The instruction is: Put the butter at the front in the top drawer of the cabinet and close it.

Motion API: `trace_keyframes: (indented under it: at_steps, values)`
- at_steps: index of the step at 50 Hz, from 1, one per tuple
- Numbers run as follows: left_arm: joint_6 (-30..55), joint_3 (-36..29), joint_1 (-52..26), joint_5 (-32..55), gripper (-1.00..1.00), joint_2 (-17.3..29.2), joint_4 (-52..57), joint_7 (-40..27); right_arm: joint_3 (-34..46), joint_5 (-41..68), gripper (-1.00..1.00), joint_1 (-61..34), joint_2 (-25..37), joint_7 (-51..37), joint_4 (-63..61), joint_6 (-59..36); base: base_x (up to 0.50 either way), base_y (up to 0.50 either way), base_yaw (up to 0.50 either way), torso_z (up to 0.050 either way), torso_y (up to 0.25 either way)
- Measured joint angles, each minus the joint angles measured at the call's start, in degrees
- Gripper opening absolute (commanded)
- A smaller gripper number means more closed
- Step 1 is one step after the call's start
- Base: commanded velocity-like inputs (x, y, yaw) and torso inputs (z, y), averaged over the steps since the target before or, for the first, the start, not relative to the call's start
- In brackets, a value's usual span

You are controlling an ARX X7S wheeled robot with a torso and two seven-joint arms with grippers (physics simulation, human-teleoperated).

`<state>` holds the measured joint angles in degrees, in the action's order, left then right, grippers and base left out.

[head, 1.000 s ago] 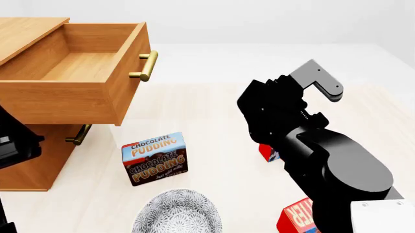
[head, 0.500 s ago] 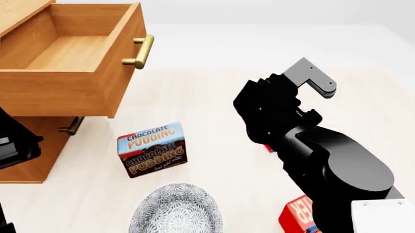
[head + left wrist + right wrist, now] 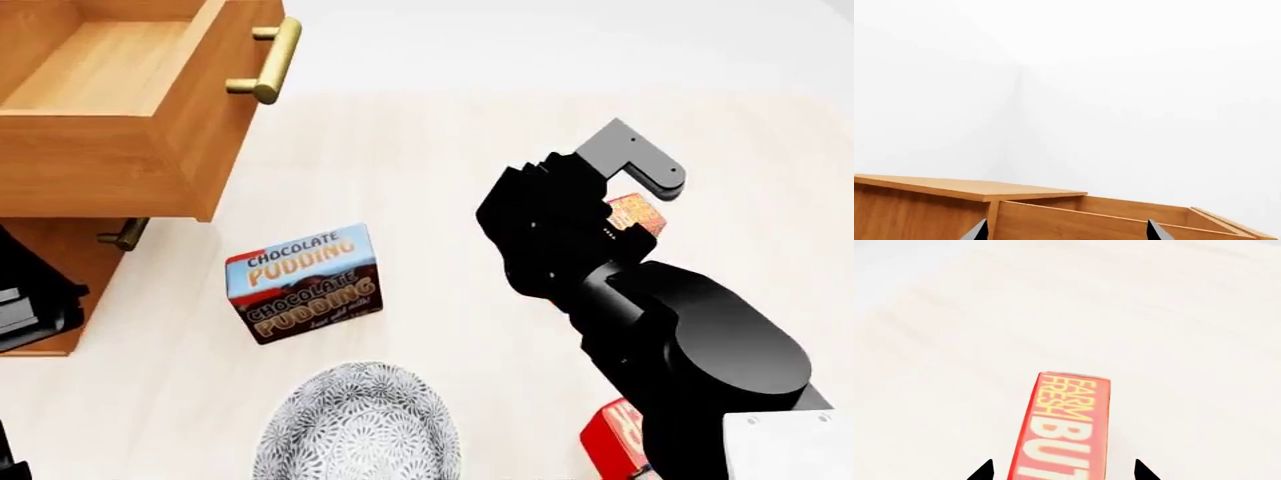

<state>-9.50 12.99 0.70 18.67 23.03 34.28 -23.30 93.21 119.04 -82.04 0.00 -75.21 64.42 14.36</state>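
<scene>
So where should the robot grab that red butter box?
Probably across its two long narrow sides, coming down from above. In the right wrist view the butter lies lengthwise between the right hand's two spread fingertips, which stand wider than the slim carton, so closing on those flat parallel sides looks easiest.

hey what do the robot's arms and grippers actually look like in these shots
The right arm is glossy black, built of chunky rounded segments, with a flat grey bracket near the wrist and a white section at its base. Both wrist views show only two black pointed fingertips. No cables or markings visible.
</scene>
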Motion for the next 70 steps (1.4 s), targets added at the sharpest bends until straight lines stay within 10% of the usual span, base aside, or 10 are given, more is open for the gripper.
trace_keyframes:
  at_steps: [70]
  values:
    - [0.03, -0.99, -0.30, 0.45, 1.00, 0.62, -1.43, -0.21, 0.36, 6.07, 1.00, 2.53, 0.00, 6.22, 0.49, -4.33, 0.00, 0.00, 0.00, 0.000, -0.005]
